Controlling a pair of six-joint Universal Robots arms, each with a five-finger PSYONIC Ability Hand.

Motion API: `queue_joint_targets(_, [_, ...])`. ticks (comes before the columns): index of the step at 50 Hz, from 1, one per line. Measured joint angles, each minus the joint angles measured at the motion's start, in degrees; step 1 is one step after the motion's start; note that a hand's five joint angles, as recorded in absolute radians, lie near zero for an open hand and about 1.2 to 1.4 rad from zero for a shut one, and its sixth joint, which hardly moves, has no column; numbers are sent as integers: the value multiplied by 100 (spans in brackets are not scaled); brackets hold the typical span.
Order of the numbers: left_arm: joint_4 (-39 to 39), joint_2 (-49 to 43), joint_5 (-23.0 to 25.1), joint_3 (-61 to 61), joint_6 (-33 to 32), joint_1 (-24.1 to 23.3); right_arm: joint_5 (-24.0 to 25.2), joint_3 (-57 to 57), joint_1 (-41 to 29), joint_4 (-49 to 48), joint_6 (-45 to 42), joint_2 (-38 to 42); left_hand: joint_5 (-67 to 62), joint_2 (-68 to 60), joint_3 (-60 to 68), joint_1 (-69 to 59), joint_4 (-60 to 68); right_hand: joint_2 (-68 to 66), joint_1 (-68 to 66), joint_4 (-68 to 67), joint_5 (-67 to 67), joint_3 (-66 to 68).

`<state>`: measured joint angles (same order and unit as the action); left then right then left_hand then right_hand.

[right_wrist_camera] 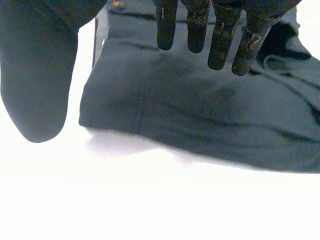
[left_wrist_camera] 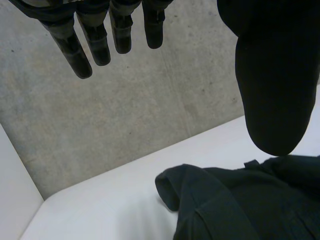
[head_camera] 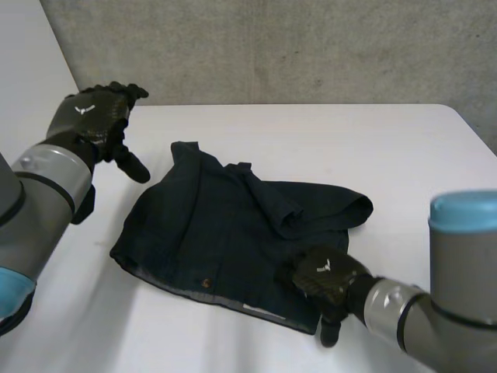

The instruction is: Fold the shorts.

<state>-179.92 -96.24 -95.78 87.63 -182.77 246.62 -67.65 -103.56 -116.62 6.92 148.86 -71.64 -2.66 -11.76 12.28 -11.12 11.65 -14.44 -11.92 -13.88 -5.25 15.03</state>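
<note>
Dark navy shorts (head_camera: 217, 225) lie on the white table (head_camera: 388, 148), folded over once, with a leg flap doubled back on top towards the right. My right hand (head_camera: 322, 280) hovers at the shorts' near right corner, fingers straight and open, holding nothing; in its wrist view the fingers (right_wrist_camera: 197, 25) hang above the cloth (right_wrist_camera: 200, 110). My left hand (head_camera: 97, 116) is raised beyond the shorts' far left corner, open and empty. Its wrist view shows straight fingers (left_wrist_camera: 100, 35) with the shorts' corner (left_wrist_camera: 225, 205) below.
A grey concrete wall (head_camera: 295, 47) stands behind the table. White table surface stretches to the right of the shorts and along the front edge. The table's left edge runs close to my left arm (head_camera: 39, 202).
</note>
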Motion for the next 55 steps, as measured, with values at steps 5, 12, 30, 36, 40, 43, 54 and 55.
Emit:
queue_joint_targets(5, [-244,-97,-6,203,-1,-13,16,-712,60,-775,27,-94,0,0,0,0,0,-54,0,-140,-75,46])
queue_joint_targets(12, [-294,-207,-22,241,6,-13,-4,-990,33,-1428,559,-85,0,0,0,0,0,-432,-435,-509,-342,424])
queue_joint_targets(30, [-315,-193,-38,340,14,-17,-42,-898,-48,-2231,982,184,0,0,0,0,0,-3725,-3158,-3778,-3364,3660])
queue_joint_targets(36, [-316,-175,-37,352,14,-17,-274,-819,33,-2262,802,236,0,0,0,0,0,-5279,-4206,-5422,-4936,5247])
queue_joint_targets(40, [-316,-157,-37,380,13,-17,-821,-537,275,-2206,311,210,0,0,0,0,0,-5279,-4291,-5422,-4956,5247])
queue_joint_targets(43, [-315,-148,-37,397,13,-16,-1182,-207,589,-2186,-249,227,0,0,0,0,0,-5279,-4291,-5423,-4997,5247])
queue_joint_targets(54, [-315,-146,-26,421,13,-43,-1504,1663,1482,-2322,-2198,1037,0,0,0,0,0,-5279,-4304,-5426,-4997,5247])
queue_joint_targets(55, [-316,-151,-25,427,13,-58,-1474,1928,1512,-2347,-2271,1207,0,0,0,0,0,-5225,-4255,-5412,-4985,5232])
